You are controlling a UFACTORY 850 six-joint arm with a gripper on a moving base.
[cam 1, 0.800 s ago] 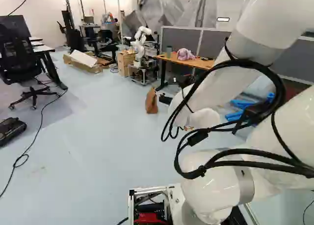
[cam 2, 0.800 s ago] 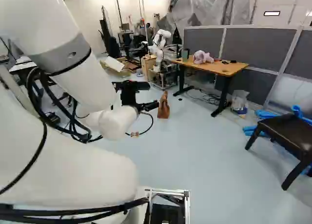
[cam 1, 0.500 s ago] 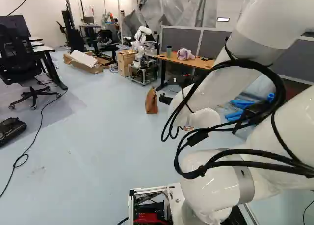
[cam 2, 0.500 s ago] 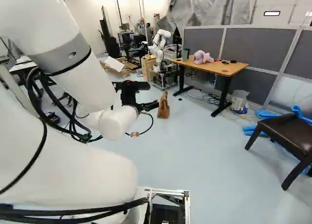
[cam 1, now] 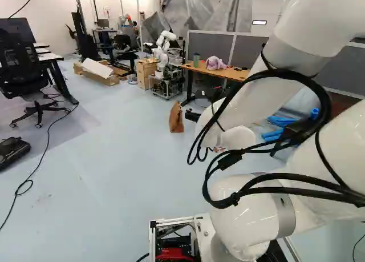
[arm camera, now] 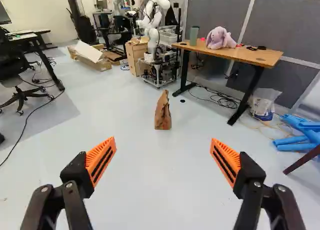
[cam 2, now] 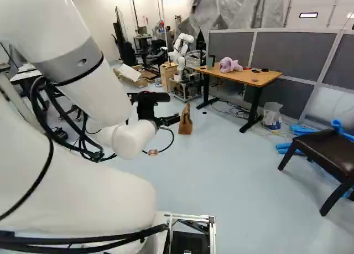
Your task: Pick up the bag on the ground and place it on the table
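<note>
The tan-brown, upright bag with a narrow peaked top [cam 2: 186,122] stands by itself on the pale blue-grey floor [cam 2: 221,171], a little above the middle of the right base view. It seems to keep upright because its base is broad and flat, the body tapering upward. Its surface looks creased and uneven, darker in patches; whether it is paper or soft leather I cannot tell, nor whether anything is inside. The narrow top probably offers the easiest hold, though it may fold or slip under a squeeze.

The black gripper with orange ribbed pads [arm camera: 163,141] has its fingers wide apart with nothing between them; the bag is ahead of them, near the middle of the gap, apart from both. The white jointed arm [cam 2: 83,82] seems to aim it this way so that driving or reaching forward, and lowering, would bring the bag between the pads.

Beyond, at the upper middle of the right base view, is the wooden-topped table with black legs [cam 2: 260,78]. A lilac plush toy [cam 2: 229,65] and a grey-green cup [cam 2: 210,61] sit toward one end, so the bag would likely need a spot beside them.
</note>
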